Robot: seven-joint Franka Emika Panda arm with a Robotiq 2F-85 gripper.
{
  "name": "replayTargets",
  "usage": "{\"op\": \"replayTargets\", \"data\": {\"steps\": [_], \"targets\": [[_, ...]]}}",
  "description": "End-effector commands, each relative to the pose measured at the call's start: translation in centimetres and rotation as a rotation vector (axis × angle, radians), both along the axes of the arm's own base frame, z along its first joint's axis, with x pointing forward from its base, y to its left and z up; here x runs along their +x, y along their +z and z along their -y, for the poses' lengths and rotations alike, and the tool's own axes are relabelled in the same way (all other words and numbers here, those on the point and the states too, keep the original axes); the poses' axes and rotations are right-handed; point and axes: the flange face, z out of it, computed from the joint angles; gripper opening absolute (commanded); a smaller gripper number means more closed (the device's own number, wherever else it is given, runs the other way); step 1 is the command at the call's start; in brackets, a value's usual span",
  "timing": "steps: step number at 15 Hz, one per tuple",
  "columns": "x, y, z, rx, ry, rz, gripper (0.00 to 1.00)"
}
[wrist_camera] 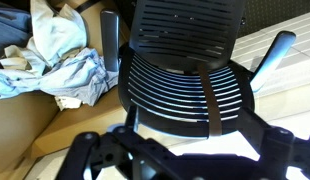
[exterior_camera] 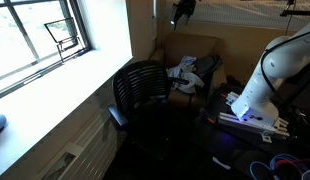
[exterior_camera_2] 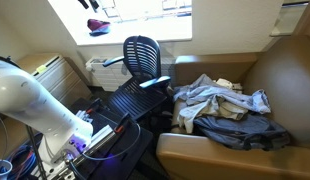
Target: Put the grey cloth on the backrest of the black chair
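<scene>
The black mesh chair shows in both exterior views (exterior_camera: 145, 88) (exterior_camera_2: 141, 55), standing in front of a brown armchair (exterior_camera_2: 285, 70). In the wrist view its backrest (wrist_camera: 190, 70) fills the middle. The grey cloth (exterior_camera_2: 208, 95) lies crumpled on top of a pile of clothes on the armchair seat. It also shows in an exterior view (exterior_camera: 191, 72) and at the left of the wrist view (wrist_camera: 73, 75). My gripper (wrist_camera: 185, 165) is open and empty, high up above the chair and apart from the cloth. It appears in both exterior views (exterior_camera: 243, 117) (exterior_camera_2: 85, 146).
A darker grey garment (exterior_camera_2: 245, 128) and a cream one (exterior_camera_2: 230, 90) lie in the same pile. A window (exterior_camera: 40, 40) and a white sill run beside the chair. A radiator (exterior_camera_2: 55, 68) stands by the wall. Cables (exterior_camera: 280, 165) lie by my base.
</scene>
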Motion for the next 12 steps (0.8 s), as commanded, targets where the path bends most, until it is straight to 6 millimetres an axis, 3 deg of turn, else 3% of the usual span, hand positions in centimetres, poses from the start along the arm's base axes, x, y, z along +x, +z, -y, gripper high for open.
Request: {"op": "replayTargets", "data": {"steps": [1, 3, 7, 10, 11, 12], "targets": [[1.4, -1.5, 0.0, -0.041, -0.020, -0.006, 1.00], [5.6, -4.9, 0.6, -0.091, -0.128, 0.057, 1.00], [13.1, -7.0, 3.5, -0.151, -0.365, 0.117, 1.00], [18.0, -6.0, 5.2, -0.134, -0.553, 0.151, 1.00], [19.2, -5.1, 4.9, -0.104, -0.610, 0.156, 1.00], [19.7, -3.5, 2.9, -0.065, -0.659, 0.143, 1.00]]}}
